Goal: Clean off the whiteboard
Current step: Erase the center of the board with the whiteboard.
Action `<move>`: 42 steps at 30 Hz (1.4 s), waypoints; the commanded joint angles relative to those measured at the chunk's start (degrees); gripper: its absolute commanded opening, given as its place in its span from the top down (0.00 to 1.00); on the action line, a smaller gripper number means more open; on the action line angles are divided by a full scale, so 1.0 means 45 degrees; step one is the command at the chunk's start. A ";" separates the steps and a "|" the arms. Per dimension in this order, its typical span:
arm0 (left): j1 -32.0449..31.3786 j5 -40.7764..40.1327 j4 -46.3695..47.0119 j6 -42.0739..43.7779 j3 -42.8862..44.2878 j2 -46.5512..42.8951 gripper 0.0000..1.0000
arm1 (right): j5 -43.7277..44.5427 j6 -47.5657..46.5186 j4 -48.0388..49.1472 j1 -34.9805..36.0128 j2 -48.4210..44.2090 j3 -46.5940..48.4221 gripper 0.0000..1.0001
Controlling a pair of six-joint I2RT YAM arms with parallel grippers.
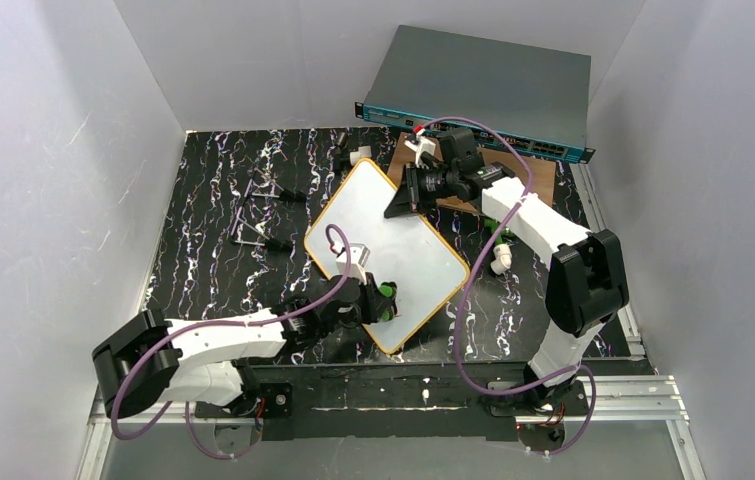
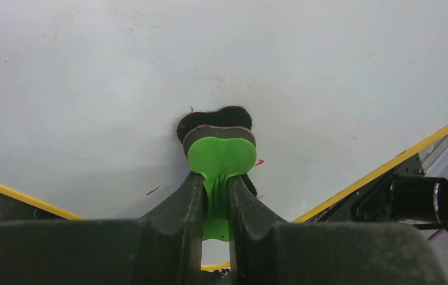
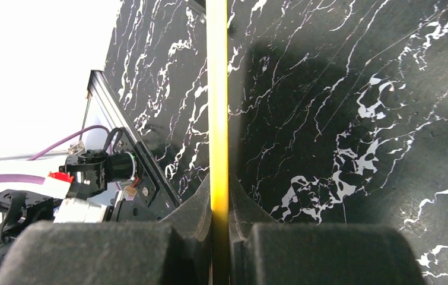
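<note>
The whiteboard (image 1: pixel 393 250) is held up at a tilt near the centre of the desk (image 1: pixel 213 200). It is turned diamond-wise, with one corner toward 12 o'clock.

The left claw (image 2: pixel 215 187) is closed on the green eraser (image 2: pixel 221 153). The eraser's black felt face is pressed against the white surface. In the top view this claw sits over the board near its 6 o'clock corner, and the board extends away from it toward 12 o'clock. Faint red marks show beside the felt.

The right claw (image 3: pixel 219 205) is closed on the board's yellow rim, which runs straight out between its fingers. In the top view it clamps the edge at about 1 o'clock from the board's centre.
</note>
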 commanded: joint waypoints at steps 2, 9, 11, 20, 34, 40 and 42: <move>0.0170 0.2015 -0.0276 0.1570 0.1512 0.1506 1.00 | -0.1298 0.0787 0.0608 0.0241 -0.0525 0.0264 0.99; -0.0925 0.2968 0.0011 0.1831 0.2929 0.3294 1.00 | -0.1306 0.0799 0.0585 0.0276 -0.0555 0.0290 0.99; -0.1083 0.2971 0.0343 0.1521 0.2751 0.3497 1.00 | -0.1355 0.0816 0.0604 0.0276 -0.0539 0.0287 0.99; -0.1844 0.4062 -0.0435 0.2782 0.4122 0.3942 1.00 | -0.1353 0.0831 0.0624 0.0286 -0.0453 0.0248 0.99; -0.0085 0.1870 -0.2048 0.1017 0.1657 0.1092 1.00 | -0.1259 0.0550 0.0492 0.0276 -0.0534 0.0263 0.99; 0.0979 0.2734 -0.3403 0.2244 0.1088 0.0784 1.00 | -0.1285 0.0497 0.0444 0.0295 -0.0457 0.0346 0.99; 0.0975 0.3393 -0.3090 0.3240 0.1057 0.1078 1.00 | -0.1298 0.0484 0.0442 0.0295 -0.0456 0.0344 0.99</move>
